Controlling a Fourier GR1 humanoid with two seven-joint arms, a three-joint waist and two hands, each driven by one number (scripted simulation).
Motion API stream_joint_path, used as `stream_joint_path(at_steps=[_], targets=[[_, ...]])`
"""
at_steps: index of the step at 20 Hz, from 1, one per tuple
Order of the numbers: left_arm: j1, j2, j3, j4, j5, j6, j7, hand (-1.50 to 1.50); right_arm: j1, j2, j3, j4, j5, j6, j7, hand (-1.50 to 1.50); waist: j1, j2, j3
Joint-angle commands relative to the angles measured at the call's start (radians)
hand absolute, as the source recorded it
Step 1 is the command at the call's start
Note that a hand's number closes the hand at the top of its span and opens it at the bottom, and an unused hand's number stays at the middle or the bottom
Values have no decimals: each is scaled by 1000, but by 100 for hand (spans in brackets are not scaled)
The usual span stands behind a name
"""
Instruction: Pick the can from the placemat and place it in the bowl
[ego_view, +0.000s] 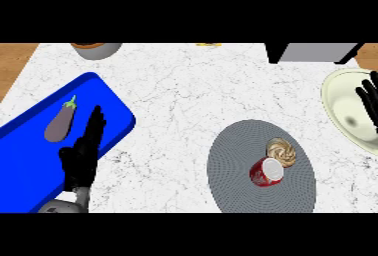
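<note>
The marble counter (184, 90) fills the view. A long blue tray (29, 150) lies slantwise along its left edge. A round grey placemat (236, 150) sits toward the near right of the counter. A cream bowl (341, 95) lies at the right edge, partly cut off by the view, well apart from the placemat's centre.

The left hand (81, 155) lies over the tray with its fingers straight, holding nothing. The right hand (367, 102) shows at the right edge over the bowl, fingers straight and pointing up, also empty.

A purple eggplant (60, 122) lies on the tray, just beside the left hand's fingertips.

The can (267, 171), red with a pale end face turned up toward the view, stands upright near the middle of the placemat. A coiled pastry (282, 150) sits just beyond it, touching or nearly so.

The can is probably stiff, light and smooth-walled, so it may slip in the fingers, and it may tip if nudged. The best hold looks to be across the red side wall, thumb opposite fingers, coming in from the side away from the pastry. The right hand is the nearer one.
</note>
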Motion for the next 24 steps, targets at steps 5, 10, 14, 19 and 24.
stream_joint_path(at_steps=[5,10,14,19,24], targets=[[-50,-21,-21,-48,115,-161,12,0,155,54,69,-143,312,-364,193,150,-84,-19,-19],[-56,-53,-27,-61,165,-189,28,0,296,139,-13,-99,486,-661,269,-150,-144,-19,-21],[-58,-58,-72,-98,185,-245,48,0,370,220,272,-221,786,-741,281,-150,-48,-10,-18],[-59,-36,-54,-81,204,-277,52,0,466,95,280,-211,1036,-624,552,-150,-41,2,-29],[-76,-22,-46,-97,217,-296,69,0,491,151,311,-245,1221,-497,842,-150,-17,5,-27]])
